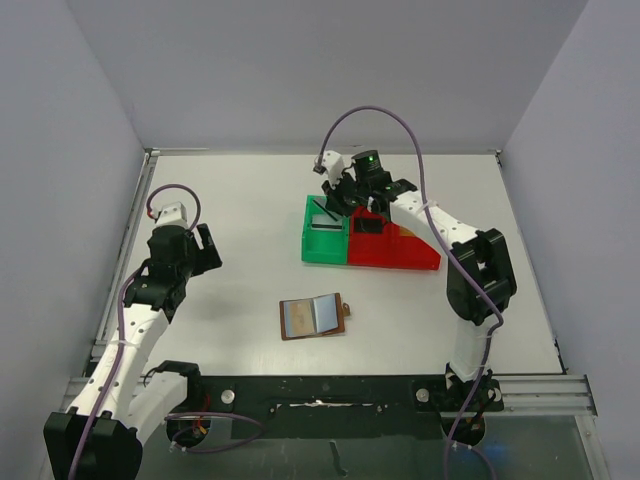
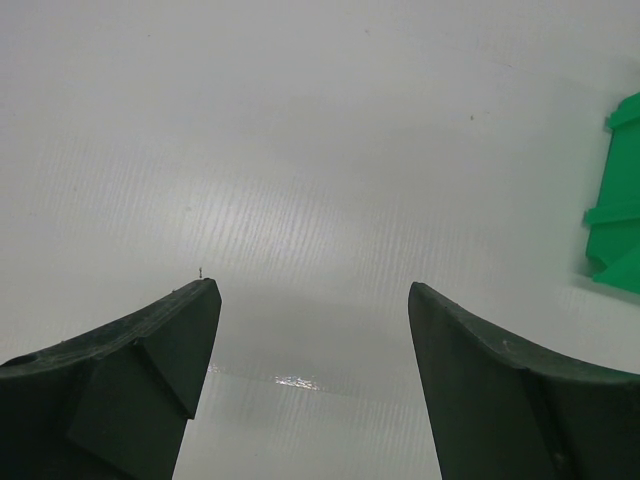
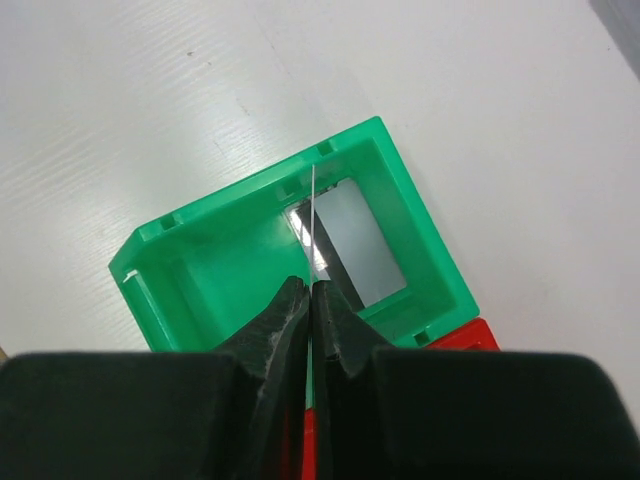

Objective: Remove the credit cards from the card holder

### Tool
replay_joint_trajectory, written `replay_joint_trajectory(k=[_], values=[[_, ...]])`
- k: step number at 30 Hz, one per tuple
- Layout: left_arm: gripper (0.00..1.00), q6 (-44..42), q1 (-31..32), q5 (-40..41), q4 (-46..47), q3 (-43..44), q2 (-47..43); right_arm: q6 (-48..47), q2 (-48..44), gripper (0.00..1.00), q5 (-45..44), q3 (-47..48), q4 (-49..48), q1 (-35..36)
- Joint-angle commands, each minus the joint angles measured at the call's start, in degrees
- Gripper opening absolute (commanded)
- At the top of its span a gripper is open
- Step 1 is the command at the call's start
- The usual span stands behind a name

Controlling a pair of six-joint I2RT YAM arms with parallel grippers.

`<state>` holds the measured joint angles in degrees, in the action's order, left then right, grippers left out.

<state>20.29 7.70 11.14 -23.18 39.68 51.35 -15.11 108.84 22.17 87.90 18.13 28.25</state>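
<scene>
One card (image 3: pixel 313 215) is being pinched edge-on by the right gripper (image 3: pixel 312 285) over the green tray (image 3: pixel 200 280); the tip-only hold is risking slippage. Meanwhile the left gripper (image 2: pixel 312 287) is hanging wide, and the card holder (image 1: pixel 314 317) is lying open mid-table.

Card holder (image 1: pixel 314 317) in front of trays (image 1: pixel 322 254), card (image 3: pixel 355 245) inside one

Green tray (image 2: pixel 618 225) partly beyond the picture's edge; red tray (image 3: pixel 470 335) mostly behind fingers (image 3: pixel 275 330).
</scene>
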Motion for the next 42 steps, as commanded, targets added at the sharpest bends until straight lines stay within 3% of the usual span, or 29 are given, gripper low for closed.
replay_joint_trajectory(k=[1, 4, 10, 24, 39, 42], values=[[0.76, -0.3, -0.5, 1.0, 2.9, 0.5, -1.0, -8.4, -2.7, 0.00, -4.5, 0.7, -5.1, 1.7], [0.76, -0.3, -0.5, 1.0, 2.9, 0.5, -1.0, -13.0, -2.8, 0.00, -7.3, -1.0, -6.7, 2.8], [0.76, -0.3, -0.5, 1.2, 2.8, 0.5, -1.4, -20.1, -1.4, 0.00, -4.4, -0.1, -4.7, 2.8], [0.76, -0.2, -0.5, 0.1, 3.2, 0.4, -1.2, -25.3, 4.5, 0.00, -8.0, 2.9, -1.1, 3.3], [0.77, -0.3, -0.6, -0.3, 3.2, 0.5, -0.8, -39.0, 14.6, 0.00, -19.6, 8.5, -4.1, 5.0], [0.77, -0.5, -0.6, -0.7, 3.6, 0.3, -0.9, -40.3, 15.0, 0.07, -19.3, 7.2, -5.2, 4.9]])
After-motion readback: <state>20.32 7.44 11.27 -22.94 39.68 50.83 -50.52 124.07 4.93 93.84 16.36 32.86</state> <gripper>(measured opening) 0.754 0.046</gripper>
